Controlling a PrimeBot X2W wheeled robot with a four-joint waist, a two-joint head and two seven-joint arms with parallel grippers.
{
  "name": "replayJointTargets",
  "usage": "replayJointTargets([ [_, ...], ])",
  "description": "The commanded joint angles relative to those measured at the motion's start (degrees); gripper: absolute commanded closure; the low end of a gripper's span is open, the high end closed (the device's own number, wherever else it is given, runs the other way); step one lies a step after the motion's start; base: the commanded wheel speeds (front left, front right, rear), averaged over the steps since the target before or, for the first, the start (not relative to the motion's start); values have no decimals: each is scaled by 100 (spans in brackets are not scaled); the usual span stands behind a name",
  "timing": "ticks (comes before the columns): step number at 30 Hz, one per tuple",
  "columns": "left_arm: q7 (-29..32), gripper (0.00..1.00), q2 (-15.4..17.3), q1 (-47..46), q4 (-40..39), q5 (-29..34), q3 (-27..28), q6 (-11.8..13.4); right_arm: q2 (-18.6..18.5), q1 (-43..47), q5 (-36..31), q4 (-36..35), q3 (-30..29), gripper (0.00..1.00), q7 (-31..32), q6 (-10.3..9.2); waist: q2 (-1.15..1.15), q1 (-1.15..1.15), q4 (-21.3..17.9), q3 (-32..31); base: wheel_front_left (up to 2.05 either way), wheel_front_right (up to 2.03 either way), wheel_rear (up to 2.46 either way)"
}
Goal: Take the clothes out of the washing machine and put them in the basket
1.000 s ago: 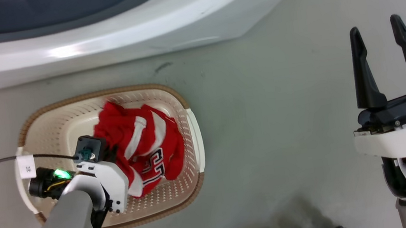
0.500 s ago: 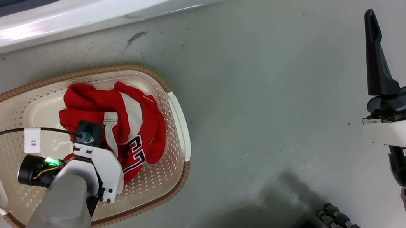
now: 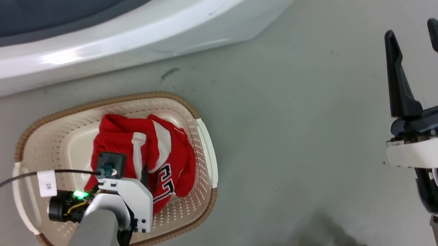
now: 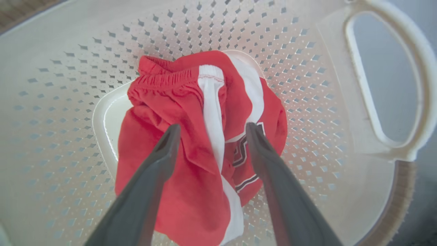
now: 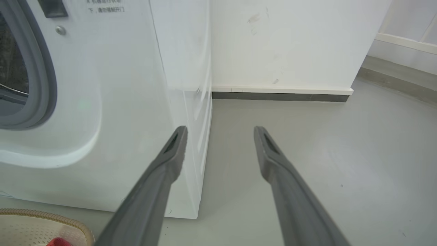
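The clothes [image 3: 164, 159], red with white stripes and a black-and-white number print, lie bunched in the cream basket [image 3: 73, 110] with its brown rim, on the floor in front of the washing machine [image 3: 106, 40]. My left arm [image 3: 122, 195] reaches down over the basket and hides its own fingers in the head view. In the left wrist view my left gripper [image 4: 211, 130] is open just above the clothes [image 4: 191, 102], with nothing pinched between the fingers. My right gripper [image 3: 410, 30] is open and empty over bare floor to the right.
The right wrist view shows the washing machine [image 5: 102, 102] with its grey porthole gasket, a white wall [image 5: 290, 44] behind it and a corner of the basket [image 5: 41, 222]. Grey floor [image 3: 287, 131] spreads to the right of the basket. A black cable with a white tag [image 3: 46, 183] trails off my left wrist.
The head camera dipped and came back, shifting the whole picture. The clothes stay in the basket under my left arm. My right gripper stays open at the right.
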Motion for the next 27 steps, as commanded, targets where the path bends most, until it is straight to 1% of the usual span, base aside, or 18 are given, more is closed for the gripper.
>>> replayJointTargets([
  [1,-55,0,-50,107,-56,-50,33,41,6,98,-16,36,-16,0,-12,-4,0,0,122,-338,0,0,0],
  [3,-94,0,-41,209,-212,-74,118,103,5,185,-68,54,7,0,-11,-4,0,0,170,-522,0,0,0],
  [5,-101,0,-19,337,-576,-87,226,200,6,276,-109,85,-4,0,-11,-4,0,0,244,-717,0,0,0],
  [9,-94,0,75,788,-1534,12,586,425,6,450,-184,136,13,0,-11,-4,0,0,378,-1109,0,0,0],
  [15,-96,0,158,1583,-2982,339,1339,702,5,676,-247,184,68,0,-12,-4,0,0,539,-1645,0,0,0],
  [20,-97,0,-7,2259,-4077,731,2019,842,5,874,-293,239,75,0,-11,-4,0,0,670,-2074,0,0,0],
  [27,-97,0,-352,3012,-5221,1267,2772,848,5,1179,-341,276,87,0,-12,-4,0,0,825,-2597,0,0,0],
])
